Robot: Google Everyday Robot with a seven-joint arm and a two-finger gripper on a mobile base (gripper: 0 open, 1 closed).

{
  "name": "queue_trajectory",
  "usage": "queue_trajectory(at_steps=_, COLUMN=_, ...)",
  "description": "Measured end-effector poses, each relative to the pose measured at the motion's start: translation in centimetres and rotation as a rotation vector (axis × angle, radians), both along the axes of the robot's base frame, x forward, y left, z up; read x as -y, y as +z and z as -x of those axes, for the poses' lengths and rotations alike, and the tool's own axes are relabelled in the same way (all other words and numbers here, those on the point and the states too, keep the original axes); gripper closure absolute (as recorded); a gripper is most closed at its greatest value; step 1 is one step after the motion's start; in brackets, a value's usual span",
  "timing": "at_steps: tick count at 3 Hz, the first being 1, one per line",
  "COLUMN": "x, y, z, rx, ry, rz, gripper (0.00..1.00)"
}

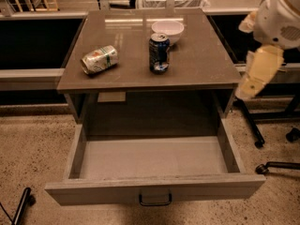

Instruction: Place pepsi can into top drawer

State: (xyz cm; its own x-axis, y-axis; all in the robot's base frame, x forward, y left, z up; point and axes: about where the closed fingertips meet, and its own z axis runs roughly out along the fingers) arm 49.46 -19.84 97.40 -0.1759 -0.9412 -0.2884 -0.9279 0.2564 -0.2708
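Note:
The pepsi can (159, 53), dark blue with a silver top, stands upright near the middle of the brown cabinet top (206, 64). The top drawer (154, 161) is pulled wide open below it. Its pale grey floor is bare and a small dark handle (154, 199) sits on its front. My gripper (259, 74) is at the right edge of the view, on the white and pale yellow arm. It hangs beside the cabinet's right edge, well to the right of the can, and touches nothing.
A pale silver-green can (99, 59) lies on its side at the left of the cabinet top. A white bowl (168, 30) stands just behind the pepsi can. Chair legs with castors (276, 149) stand on the floor at the right. A dark pole (21, 205) is at the lower left.

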Motion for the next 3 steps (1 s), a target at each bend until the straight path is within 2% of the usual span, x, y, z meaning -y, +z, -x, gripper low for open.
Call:
queue_trajectory(at_steps=1, x=-3.4, y=-1.1, z=-7.3, rx=0.051, ry=0.055, rz=-0.115, gripper=0.0)
queue_trajectory(at_steps=2, x=-7.0, y=-3.8, z=-14.2, rx=0.082, ry=0.068, rz=-0.182, gripper=0.0)
queue_trajectory(at_steps=3, x=-7.0, y=-3.8, z=-14.2, rx=0.082, ry=0.068, rz=-0.182, gripper=0.0)
